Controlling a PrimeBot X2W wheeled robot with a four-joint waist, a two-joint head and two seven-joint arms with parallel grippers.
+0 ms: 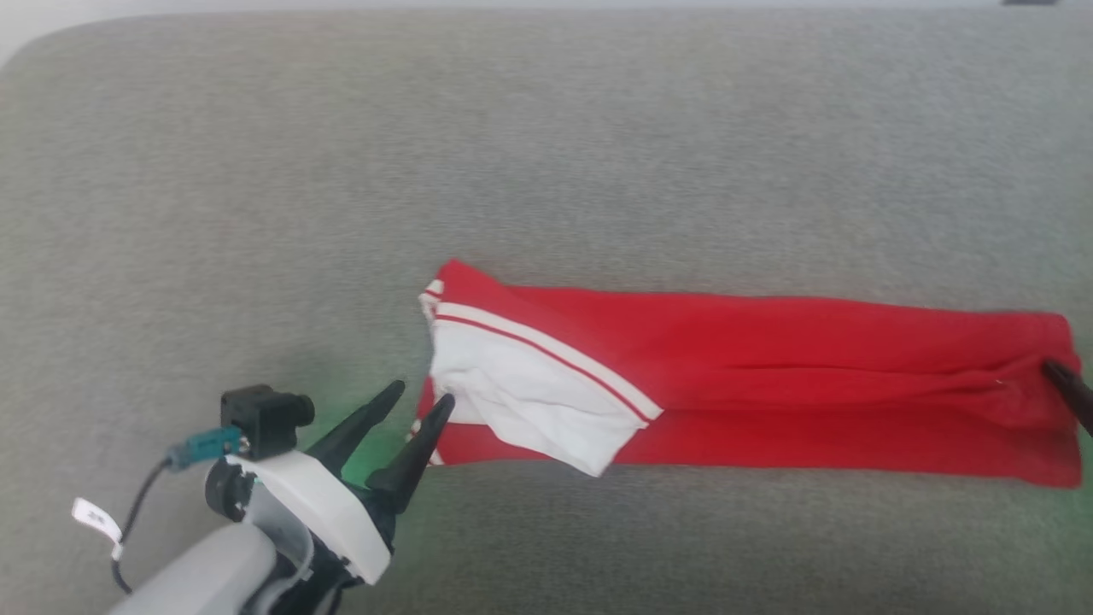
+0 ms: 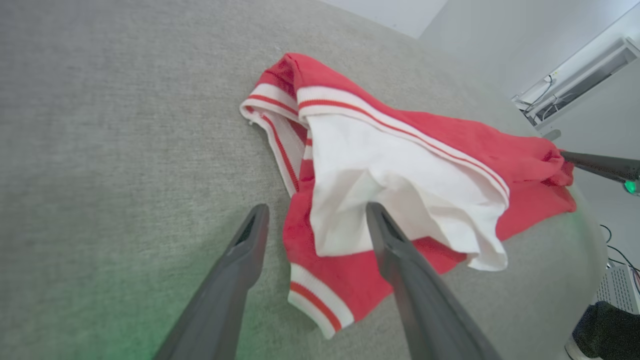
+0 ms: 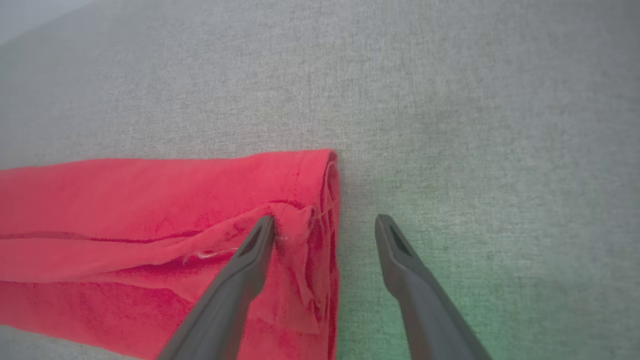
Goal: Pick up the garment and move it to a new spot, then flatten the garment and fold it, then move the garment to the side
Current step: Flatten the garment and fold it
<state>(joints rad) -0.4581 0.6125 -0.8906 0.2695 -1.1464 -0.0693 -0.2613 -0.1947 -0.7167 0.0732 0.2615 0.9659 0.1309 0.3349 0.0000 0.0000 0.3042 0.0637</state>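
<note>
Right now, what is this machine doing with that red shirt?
A two-armed robot is working on a red garment, which lies folded into a long narrow strip on a grey fabric surface, a white sleeve on top at one end. Its left gripper is at the sleeve end and its right gripper at the other end. Both are open, fingers spread over the cloth edges, gripping nothing.

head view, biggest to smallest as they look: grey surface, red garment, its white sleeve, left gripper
1. grey surface
2. garment
3. white sleeve and left gripper look about alike; the gripper is nearer the camera, so unranked.
</note>
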